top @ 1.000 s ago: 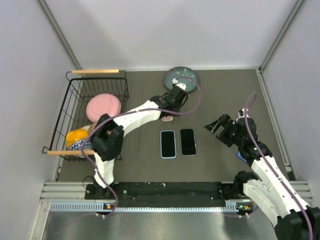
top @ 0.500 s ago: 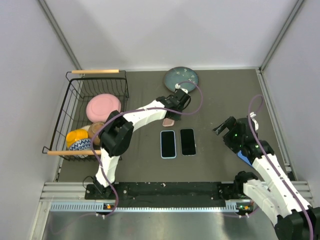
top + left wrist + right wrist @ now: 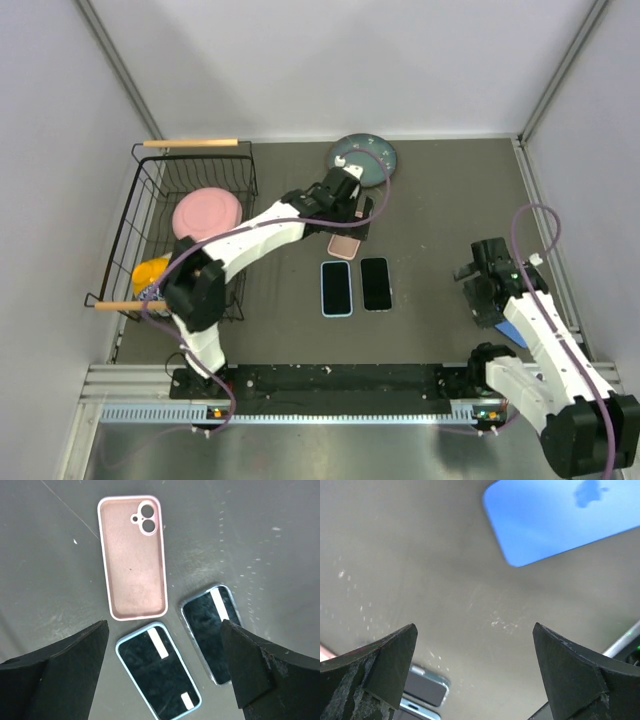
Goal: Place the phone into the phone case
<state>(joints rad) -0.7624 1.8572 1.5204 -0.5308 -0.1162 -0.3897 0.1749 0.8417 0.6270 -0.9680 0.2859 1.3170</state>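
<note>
An empty pink phone case [image 3: 132, 555] lies inside-up on the dark table, also visible from above [image 3: 345, 245]. My left gripper [image 3: 164, 630] hangs open above it with nothing between its fingers [image 3: 350, 212]. Nearer than the case, two phones lie screen-up side by side: one with a light-blue rim [image 3: 157, 670] [image 3: 336, 288], one with a darker rim [image 3: 212, 630] [image 3: 375, 283]. My right gripper [image 3: 475, 630] is open and empty over bare table at the right [image 3: 472, 290]. A blue phone [image 3: 560, 520] lies back-up just to the right of it [image 3: 515, 330].
A black wire basket [image 3: 150, 215] at the left holds a pink plate [image 3: 207, 213] and a yellow item [image 3: 152, 272]. A teal plate [image 3: 368, 152] sits at the back, just behind the left wrist. Grey walls enclose the table.
My left gripper has opened and let go of the pink case, which now lies flat on the table. The right arm has drawn back to the right, toward the blue phone.
</note>
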